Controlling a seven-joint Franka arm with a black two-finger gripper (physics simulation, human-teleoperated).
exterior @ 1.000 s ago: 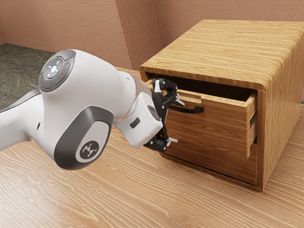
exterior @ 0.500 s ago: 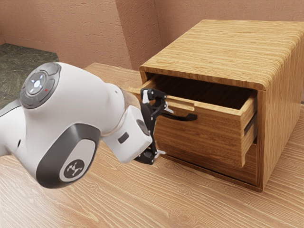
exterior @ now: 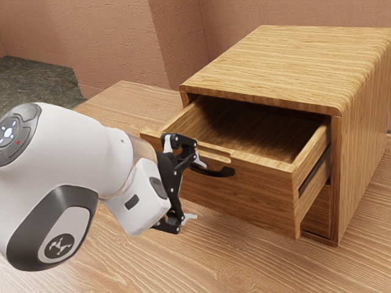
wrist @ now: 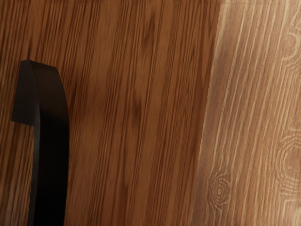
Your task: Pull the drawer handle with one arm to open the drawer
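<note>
A wooden cabinet [exterior: 293, 61] stands on the wood-grain table [exterior: 244, 262].

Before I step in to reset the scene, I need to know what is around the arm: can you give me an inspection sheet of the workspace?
Surface: wooden table, with the cabinet standing on it.
Job's things: drawer pulled well out of the cabinet, nothing seen inside it; black handle on its front.
Clutter: nothing seen.
Grippers: gripper open, at the handle's end nearer the arm; the upper finger looks hooked against the handle, the lower one hangs below, apart from it.
Cables: nothing seen.
Surroundings: brown wall behind the table, dark floor at the exterior view's left.
</note>
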